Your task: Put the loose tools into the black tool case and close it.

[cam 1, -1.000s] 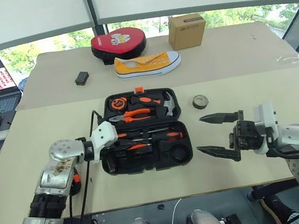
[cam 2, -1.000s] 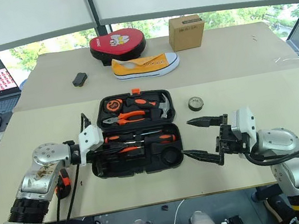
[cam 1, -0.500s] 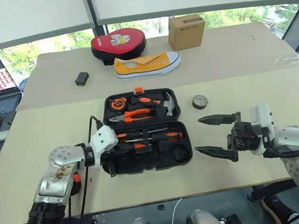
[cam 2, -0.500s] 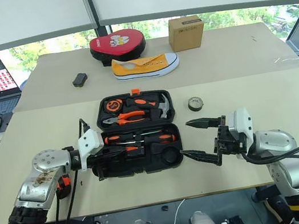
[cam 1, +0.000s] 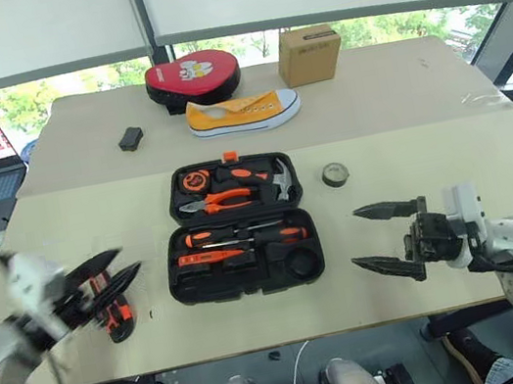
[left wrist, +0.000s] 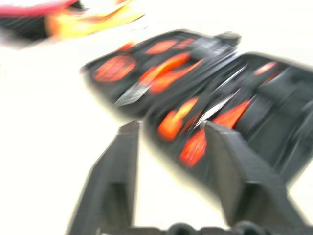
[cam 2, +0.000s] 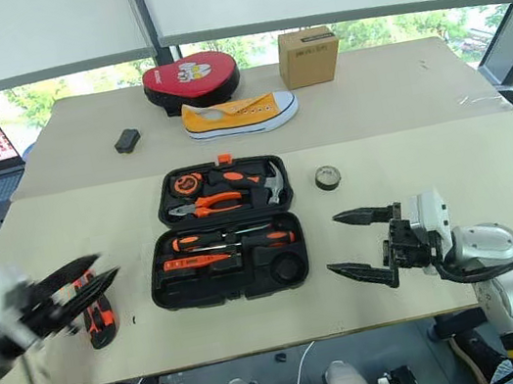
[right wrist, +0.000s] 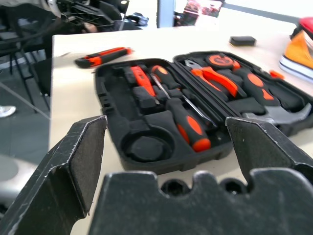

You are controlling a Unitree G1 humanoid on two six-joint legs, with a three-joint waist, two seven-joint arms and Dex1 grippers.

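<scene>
Since the earlier frame, left gripper has withdrawn leftward from case, fingers now parted and empty; knife lies on table just below it; case lies open mid-table, screwdrivers seated; tape roll rests right of case; right gripper is open wide, empty.

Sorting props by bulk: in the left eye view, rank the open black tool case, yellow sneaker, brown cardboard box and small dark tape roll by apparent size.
1. Open black tool case
2. Yellow sneaker
3. Brown cardboard box, farther away, so unsure against the sneaker
4. Small dark tape roll
</scene>
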